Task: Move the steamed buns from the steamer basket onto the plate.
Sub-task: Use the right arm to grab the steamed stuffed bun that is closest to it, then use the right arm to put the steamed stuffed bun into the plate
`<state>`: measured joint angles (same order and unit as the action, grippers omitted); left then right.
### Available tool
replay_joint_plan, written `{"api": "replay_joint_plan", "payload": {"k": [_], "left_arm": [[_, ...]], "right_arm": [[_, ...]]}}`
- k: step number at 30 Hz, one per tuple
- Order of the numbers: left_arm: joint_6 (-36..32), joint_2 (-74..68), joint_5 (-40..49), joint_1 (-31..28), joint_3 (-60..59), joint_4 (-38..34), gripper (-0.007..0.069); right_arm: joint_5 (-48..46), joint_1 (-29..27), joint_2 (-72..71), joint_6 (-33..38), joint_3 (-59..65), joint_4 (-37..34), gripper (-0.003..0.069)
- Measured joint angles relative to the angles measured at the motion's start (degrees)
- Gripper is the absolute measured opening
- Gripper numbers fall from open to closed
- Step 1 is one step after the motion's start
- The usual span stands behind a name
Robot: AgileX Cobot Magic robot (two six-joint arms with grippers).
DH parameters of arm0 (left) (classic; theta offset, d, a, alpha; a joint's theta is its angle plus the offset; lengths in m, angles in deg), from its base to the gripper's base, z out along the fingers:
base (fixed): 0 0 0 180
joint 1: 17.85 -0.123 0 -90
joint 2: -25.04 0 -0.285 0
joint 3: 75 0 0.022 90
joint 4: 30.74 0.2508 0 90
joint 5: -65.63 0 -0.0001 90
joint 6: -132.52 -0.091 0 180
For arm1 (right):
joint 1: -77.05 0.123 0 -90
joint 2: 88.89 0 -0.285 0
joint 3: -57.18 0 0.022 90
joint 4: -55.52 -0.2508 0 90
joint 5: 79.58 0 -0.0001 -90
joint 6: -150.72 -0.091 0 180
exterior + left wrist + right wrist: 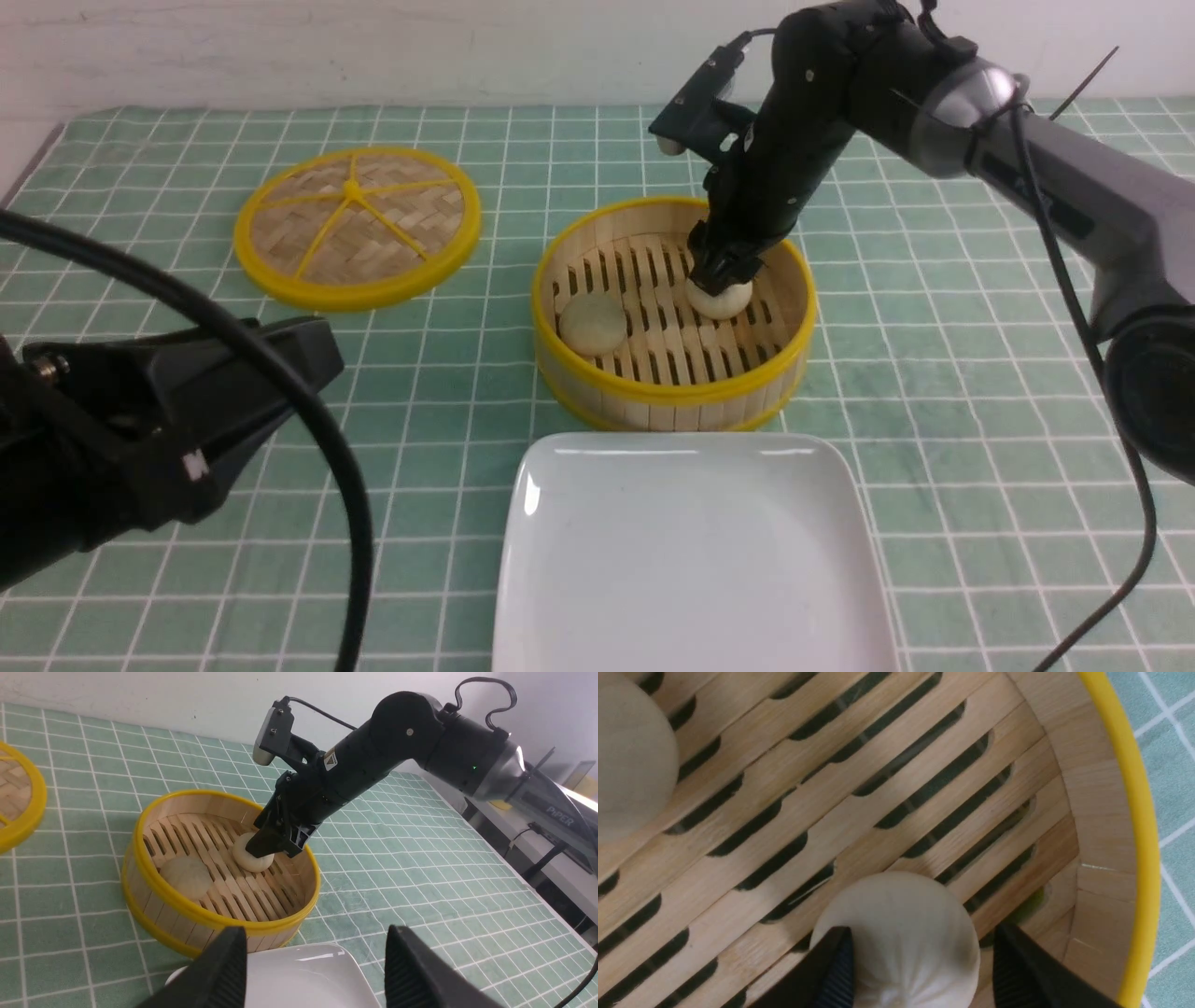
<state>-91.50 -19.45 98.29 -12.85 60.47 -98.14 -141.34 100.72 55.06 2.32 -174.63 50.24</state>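
My right pincer [724, 280] reaches down into the basket [672, 397], which stands mid-desk [934, 373], just beyond the plate [691, 560]. The jaws are partly open and straddle the right bun [906, 938], which sits on the basket floor towards the right wall.

My right wrist view shows the fit best. One finger [833, 970] lies against the bun's side, and the other stands just clear of it, with a thin gap showing. In the front view the pincer itself hides only the bun's far side.

The left bun [593, 324] lies by the basket's left wall, apart from the pincer. The front and left wrist views show it whole, while the right wrist view catches only part of it.

My left pincer [315, 952] is partly open and holds nothing, at the near left. Its own wrist view shows both fingers spread, with the plate's corner and the basket beyond them. The front view shows only the left arm [140, 429] as a dark bulk with a cable.

The lid [357, 227] lies flat at the far left. The front view shows it whole, and the left wrist view shows only part of it.
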Motion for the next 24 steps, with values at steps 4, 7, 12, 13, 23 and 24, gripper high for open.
{"api": "replay_joint_plan", "payload": {"k": [4, 7, 12, 13, 23, 24], "left_arm": [[0.0, 0.0, 0.0, 0.0, 0.0, 0.0, 0.0416], [0.0, 0.0, 0.0, 0.0, 0.0, 0.0, 0.0416], [0.0, 0.0, -0.1, 0.0, 0.0, 0.0, 0.0416], [0.0, 0.0, -0.1, 0.0, 0.0, 0.0, 0.0416], [-1.0, 0.0, -1.1, 0.0, 0.0, 0.3, 0.0416], [-1.4, 0.0, -1.3, 0.0, 0.0, 0.4, 0.0416]], "right_arm": [[-0.9, 0.0, 0.0, -2.1, -0.1, 1.4, 0.0344], [-2.4, 0.0, 0.4, -3.8, -0.3, 1.7, 0.0238], [-3.0, 0.0, 0.5, -4.5, -0.8, 1.5, 0.0028], [-3.4, 0.0, 0.5, -4.5, -1.4, 1.5, 0.002], [-9.9, 0.0, -2.1, -5.0, -14.8, -1.0, 0.0021], [-9.9, 0.0, -2.9, -5.5, -15.8, -1.6, 0.0021]]}}
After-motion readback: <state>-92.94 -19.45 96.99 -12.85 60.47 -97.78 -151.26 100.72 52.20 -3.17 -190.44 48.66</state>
